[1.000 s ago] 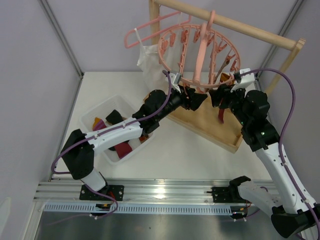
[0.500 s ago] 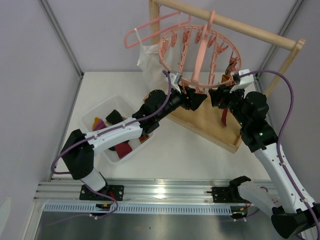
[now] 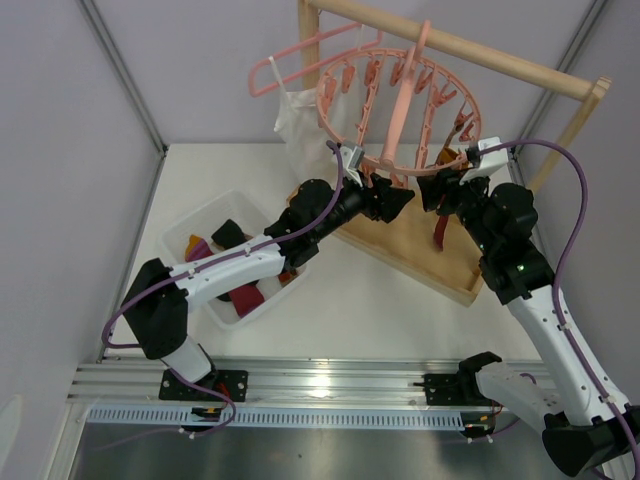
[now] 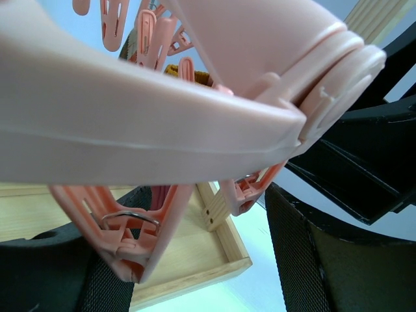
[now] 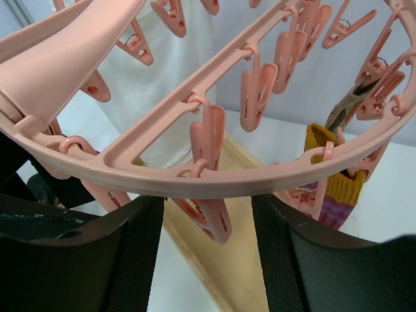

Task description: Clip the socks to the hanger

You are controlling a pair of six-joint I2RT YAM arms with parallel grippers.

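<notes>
The round pink hanger (image 3: 400,110) hangs from the wooden rail, its near rim low between both grippers. My left gripper (image 3: 400,200) is open under that rim, where a dangling clip (image 4: 130,234) rests by its left finger and another clip (image 4: 250,188) hangs near the right one. My right gripper (image 3: 432,190) is open too, the hanger's ring (image 5: 214,175) lying across its fingers and one clip (image 5: 211,208) hanging free between them. A yellow and purple sock (image 5: 338,188) and a tan argyle sock (image 5: 344,110) are clipped on. The yellow and purple sock's foot dangles below. More socks (image 3: 240,290) lie in the bin.
The white bin (image 3: 175,235) stands on the left of the table. A wooden stand's tray base (image 3: 420,250) lies under the hanger, its rail (image 3: 480,50) above. A thin pink coat hanger (image 3: 300,55) holds a white camisole (image 3: 295,125) behind the left arm.
The hanger has swung and tilted a little, and the yellow and purple sock swayed with it. Both arms have barely moved.
</notes>
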